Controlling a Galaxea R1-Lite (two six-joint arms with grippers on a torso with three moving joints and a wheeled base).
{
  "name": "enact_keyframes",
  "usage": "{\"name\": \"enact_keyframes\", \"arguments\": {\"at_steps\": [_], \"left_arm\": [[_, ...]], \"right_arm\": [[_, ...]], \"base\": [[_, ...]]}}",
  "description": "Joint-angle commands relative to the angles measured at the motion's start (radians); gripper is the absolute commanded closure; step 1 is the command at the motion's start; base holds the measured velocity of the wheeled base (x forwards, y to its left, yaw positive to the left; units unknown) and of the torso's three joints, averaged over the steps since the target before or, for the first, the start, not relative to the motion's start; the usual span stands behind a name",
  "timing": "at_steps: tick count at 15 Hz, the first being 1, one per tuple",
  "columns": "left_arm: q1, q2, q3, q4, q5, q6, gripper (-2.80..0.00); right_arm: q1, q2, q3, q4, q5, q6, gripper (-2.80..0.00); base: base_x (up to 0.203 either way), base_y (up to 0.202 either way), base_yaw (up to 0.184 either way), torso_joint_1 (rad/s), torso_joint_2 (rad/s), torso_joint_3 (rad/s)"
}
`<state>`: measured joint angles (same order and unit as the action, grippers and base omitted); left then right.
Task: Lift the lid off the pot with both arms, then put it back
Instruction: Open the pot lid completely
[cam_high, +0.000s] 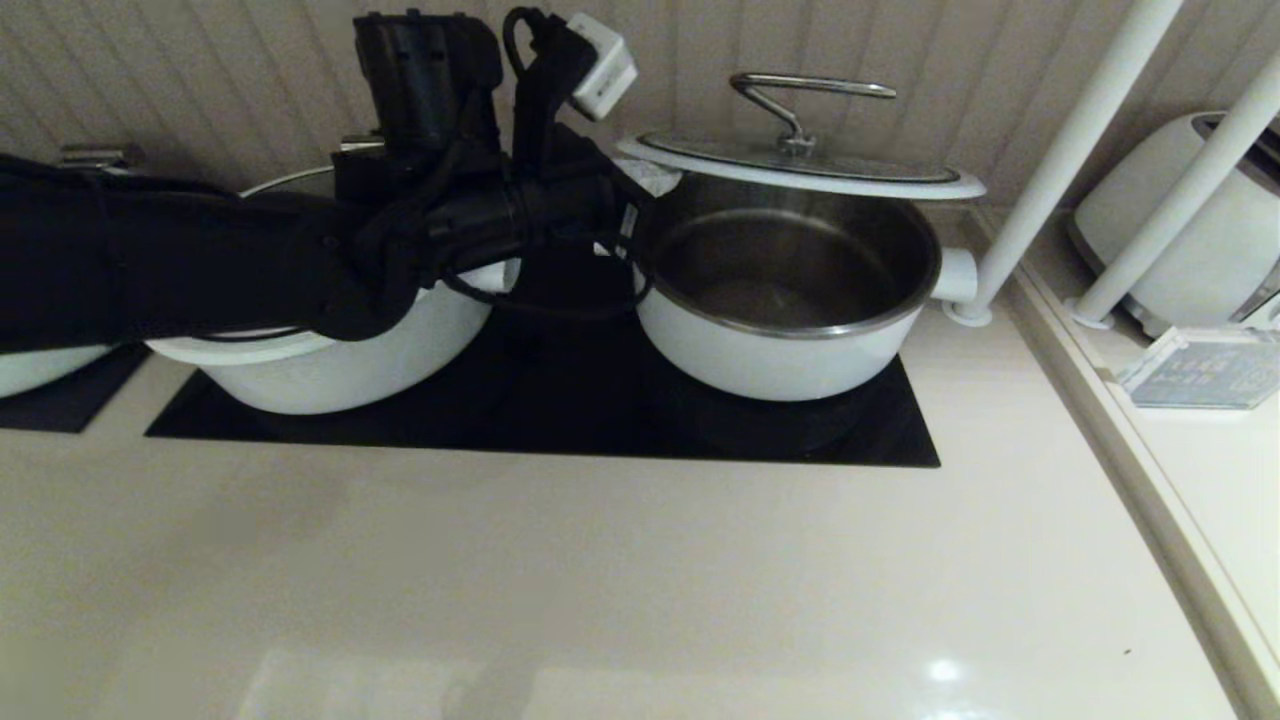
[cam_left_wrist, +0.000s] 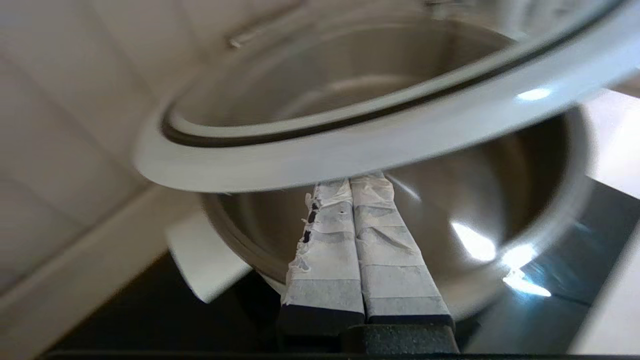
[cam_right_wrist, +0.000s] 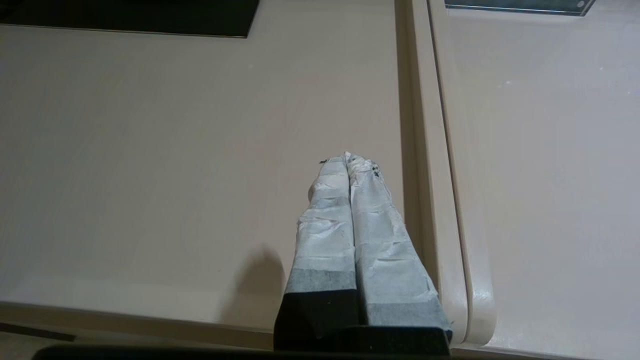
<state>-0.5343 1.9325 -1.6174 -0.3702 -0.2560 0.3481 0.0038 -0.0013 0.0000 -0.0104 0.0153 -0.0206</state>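
Observation:
The lid, glass with a wide white rim and a raised steel bar handle, is held lifted over the open white pot, roughly level. My left gripper reaches in from the left. In the left wrist view its taped fingers are pressed together, tips tucked under the lid's white rim, above the pot's steel inside and a white side knob. How the lid's far side is held up is hidden. My right gripper is shut and empty over bare beige counter, out of the head view.
A second white pot sits under my left arm on the black cooktop. Two slanted white poles, a white toaster and a clear sign holder stand at the right. A raised counter seam runs beside my right gripper.

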Motion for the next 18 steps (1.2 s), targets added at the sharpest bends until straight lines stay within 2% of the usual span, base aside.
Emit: {"name": "enact_keyframes", "arguments": {"at_steps": [1, 5, 11, 13, 18], "left_arm": [[0.000, 0.044, -0.061, -0.006, 0.005, 0.002, 0.00], [0.000, 0.074, -0.130, -0.006, 0.006, 0.002, 0.00], [0.000, 0.120, -0.305, 0.006, 0.006, 0.005, 0.00], [0.000, 0.120, -0.317, -0.004, 0.006, 0.030, 0.00], [0.000, 0.120, -0.320, -0.039, 0.007, 0.034, 0.00]], "right_arm": [[0.001, 0.001, 0.000, 0.000, 0.001, -0.001, 0.00], [0.001, 0.001, 0.000, 0.000, 0.000, 0.000, 0.00], [0.001, 0.001, 0.000, 0.000, 0.000, 0.000, 0.00], [-0.001, 0.001, 0.000, 0.000, 0.000, -0.001, 0.00], [0.000, 0.001, 0.000, 0.000, 0.001, -0.001, 0.00]], "base": [[0.000, 0.000, 0.000, 0.000, 0.00, 0.000], [0.000, 0.000, 0.000, 0.000, 0.00, 0.000], [0.000, 0.000, 0.000, 0.000, 0.00, 0.000], [0.000, 0.000, 0.000, 0.000, 0.00, 0.000], [0.000, 0.000, 0.000, 0.000, 0.00, 0.000]]}}
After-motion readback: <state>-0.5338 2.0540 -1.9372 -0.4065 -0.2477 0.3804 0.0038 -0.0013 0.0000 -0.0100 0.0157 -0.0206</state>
